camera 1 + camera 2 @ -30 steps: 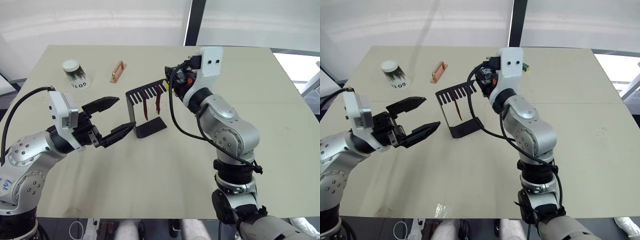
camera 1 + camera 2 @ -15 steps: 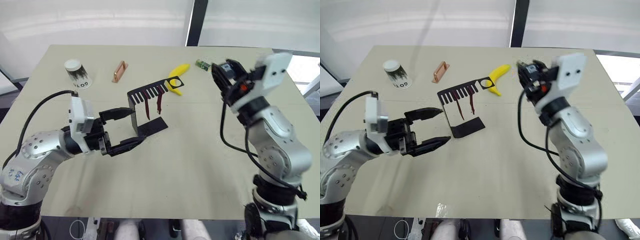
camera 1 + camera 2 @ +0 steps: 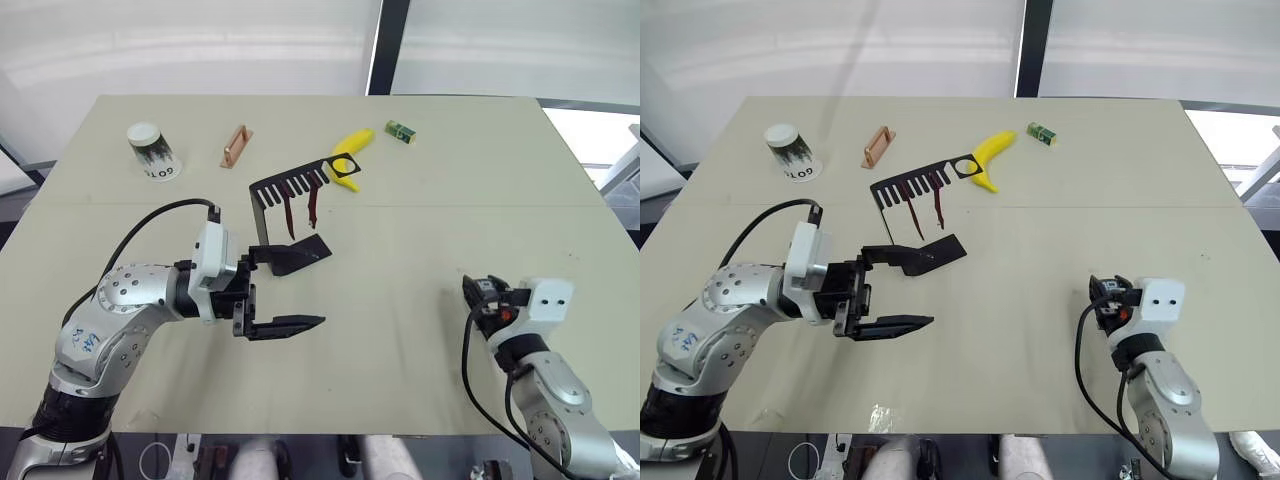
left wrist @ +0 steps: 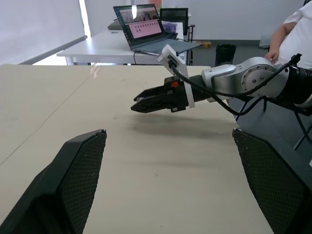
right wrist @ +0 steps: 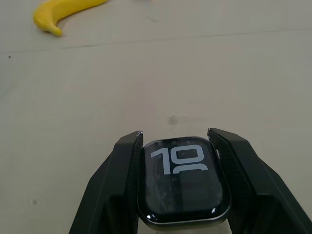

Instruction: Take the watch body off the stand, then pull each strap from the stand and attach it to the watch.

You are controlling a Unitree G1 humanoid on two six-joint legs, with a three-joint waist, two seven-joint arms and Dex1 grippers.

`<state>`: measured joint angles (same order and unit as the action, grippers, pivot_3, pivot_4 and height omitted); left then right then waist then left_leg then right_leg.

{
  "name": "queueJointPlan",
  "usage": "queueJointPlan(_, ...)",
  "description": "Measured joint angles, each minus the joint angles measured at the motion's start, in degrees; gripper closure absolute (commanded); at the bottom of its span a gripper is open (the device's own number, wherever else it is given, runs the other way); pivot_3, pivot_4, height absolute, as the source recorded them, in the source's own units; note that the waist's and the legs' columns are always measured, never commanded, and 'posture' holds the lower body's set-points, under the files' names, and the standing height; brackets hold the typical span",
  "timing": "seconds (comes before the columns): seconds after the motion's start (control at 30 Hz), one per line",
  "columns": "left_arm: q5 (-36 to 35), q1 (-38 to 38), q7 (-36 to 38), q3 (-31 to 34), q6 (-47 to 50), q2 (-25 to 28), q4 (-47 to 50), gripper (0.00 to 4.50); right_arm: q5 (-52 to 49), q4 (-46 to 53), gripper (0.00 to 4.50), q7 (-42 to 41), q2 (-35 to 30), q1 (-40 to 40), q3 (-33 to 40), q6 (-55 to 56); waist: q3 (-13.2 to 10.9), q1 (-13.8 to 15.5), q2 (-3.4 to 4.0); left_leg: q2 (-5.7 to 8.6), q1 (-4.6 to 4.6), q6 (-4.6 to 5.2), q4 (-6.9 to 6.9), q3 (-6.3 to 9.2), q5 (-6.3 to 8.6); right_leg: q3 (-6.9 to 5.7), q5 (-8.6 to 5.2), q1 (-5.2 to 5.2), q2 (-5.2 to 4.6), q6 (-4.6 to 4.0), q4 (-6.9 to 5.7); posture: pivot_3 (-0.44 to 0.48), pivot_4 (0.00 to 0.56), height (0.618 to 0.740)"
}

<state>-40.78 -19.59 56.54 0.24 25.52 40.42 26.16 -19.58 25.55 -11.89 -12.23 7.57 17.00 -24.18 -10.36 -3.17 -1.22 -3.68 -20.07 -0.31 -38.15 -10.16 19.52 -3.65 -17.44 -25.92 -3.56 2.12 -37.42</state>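
Holding the watch body (image 5: pixel 183 183) between its two black fingers, our right hand (image 5: pixel 181 195) is closed on the case by its two side edges, screen up, low over the surface (image 3: pixel 400 260) and well apart from the stand (image 3: pixel 290 225). Our left hand (image 3: pixel 285 290) stands wide open and empty, its upper finger just over the stand's flat foot and its lower finger out over bare surface on our near side of it. Beyond that hand, the two straps (image 3: pixel 300 208) hang dark red from the comb slots. Past the stand lie a banana (image 3: pixel 352 155), a small green block (image 3: pixel 401 130), a copper handle (image 3: pixel 235 146) and an upturned cup (image 3: pixel 150 152).

We judge the case small, light, stiff and slick at its glass and rim, so the side-edge grip suits it; squeezing the screen would risk a slip. The straps look soft and limp; we would take each near its upper end, close to the slot, so it draws out straight.

The right wrist view shows the watch face plainly. From the head views that grip is too small to read, and the case may be there but we cannot confirm it. The left wrist view shows the right hand side-on, with a laptop and a person's sleeve behind.
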Motion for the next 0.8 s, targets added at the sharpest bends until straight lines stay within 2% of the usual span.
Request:
queueJointPlan(0.1, 0.5, 0.0, 0.5, -0.4, 0.0, -0.4, 0.0, 0.00, 0.6, -3.6, 2.88, 0.0, 3.5, 2.2, -1.8, 4.9, 0.0, -0.1, -0.02, 0.00, -0.01, -0.01, -0.01, 0.05, -0.01, 0.12, 0.00, 0.03, 0.05, -0.01, 0.00, 0.000, 0.150, 0.729)
queueJointPlan(0.33, 0.7, -0.4, 0.6, -0.4, 0.0, -1.1, -0.1, 0.00, 1.4, -7.2, 2.88, -0.4, 4.0, 2.3, -3.7, 12.2, 0.0, 0.0, -0.04, 0.00, 0.06, -0.01, -0.01, 0.07, -0.01, 0.14, 0.00, 0.11, 0.05, -0.01, 0.00, 0.000, 0.150, 0.729)
queueJointPlan(0.47, 0.8, -0.7, 0.8, -0.4, 0.0, -1.1, -0.6, 0.00, 1.6, -9.0, 2.88, -0.7, 3.9, 2.1, -4.3, 14.9, 0.0, -0.1, -0.07, 0.00, 0.40, -0.03, 0.04, 0.07, 0.01, 0.16, -0.01, 0.39, 0.06, -0.01, 0.02, 0.000, 0.150, 0.729)
queueJointPlan(0.53, 0.8, -1.8, 1.2, -0.4, 0.0, -1.1, -1.6, 0.00, 1.8, -9.9, 1.76, -0.9, 3.7, 1.8, -4.4, 16.0, 0.1, 0.0, -0.09, 0.00, 0.50, -0.04, 0.05, 0.05, 0.01, 0.19, -0.01, 0.48, 0.05, -0.01, 0.02, 0.000, 0.150, 0.729)
queueJointPlan(0.6, 0.9, -2.1, 1.5, -0.4, 0.0, -1.1, -2.2, 0.00, 1.8, -10.1, 1.08, -1.3, 3.4, 1.8, -4.6, 16.5, 0.1, 0.0, -0.09, 0.01, 0.52, -0.04, 0.06, 0.04, 0.01, 0.22, -0.01, 0.49, 0.05, -0.01, 0.01, 0.000, 0.150, 0.729)
queueJointPlan(0.67, 1.3, -2.1, 2.0, -0.4, -0.1, -1.1, -2.4, 0.00, 1.7, -10.1, 0.08, -1.7, 3.1, 1.9, -4.6, 16.5, 0.1, -0.1, -0.09, -0.01, 0.53, -0.05, 0.07, 0.03, 0.02, 0.22, -0.01, 0.49, 0.07, -0.01, 0.00, 0.000, 0.150, 0.729)
queueJointPlan(0.8, 2.1, -2.1, 2.4, -0.4, -0.4, -1.1, -2.4, 0.00, 0.9, -9.9, 0.08, -2.5, 2.1, 2.4, -4.5, 16.4, 0.1, 0.1, -0.09, 0.00, 0.54, -0.05, 0.07, 0.04, 0.02, 0.26, -0.01, 0.49, 0.06, -0.01, 0.00, 0.000, 0.150, 0.729)
